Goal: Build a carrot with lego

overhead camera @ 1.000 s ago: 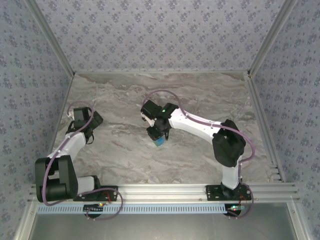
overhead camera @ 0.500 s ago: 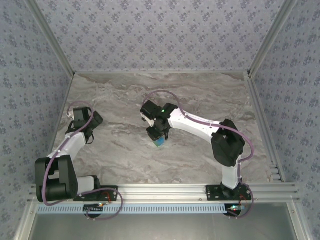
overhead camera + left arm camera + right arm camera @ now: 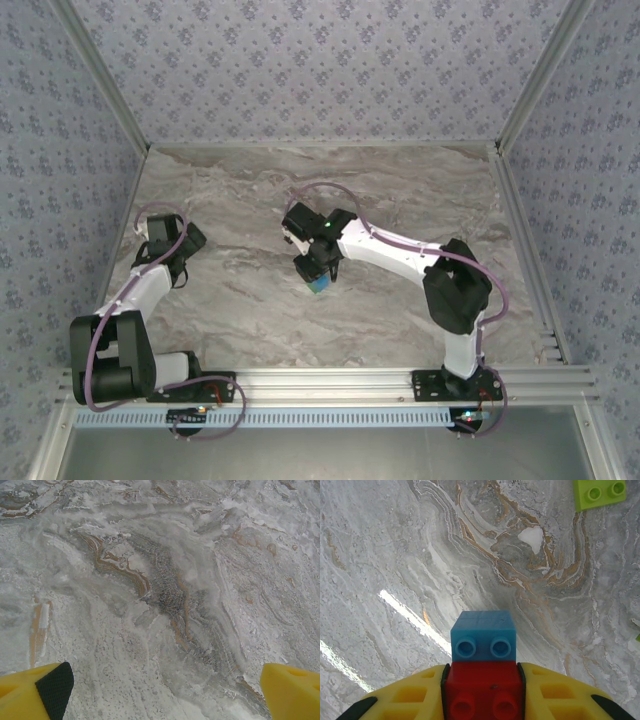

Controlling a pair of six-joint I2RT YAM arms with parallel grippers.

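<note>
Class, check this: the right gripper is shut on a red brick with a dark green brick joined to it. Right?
Not quite: a blue brick, not a dark green one, is joined to the red brick in the right gripper, as the right wrist view shows. The rest holds.

light is bright and even, falling from above. in the top view the arms cast only faint, soft shadows on the table [image 3: 400, 190], and the wall [image 3: 320, 70] pattern is sharp. in the right wrist view 2 white glare streaks cross the glossy marble at left; the blue brick [image 3: 482, 635] is crisp, the red brick [image 3: 480, 690] nearest the lens slightly soft. the left wrist view is a little hazy, its yellow fingers [image 3: 292, 692] blurred in the bottom corners.
</note>
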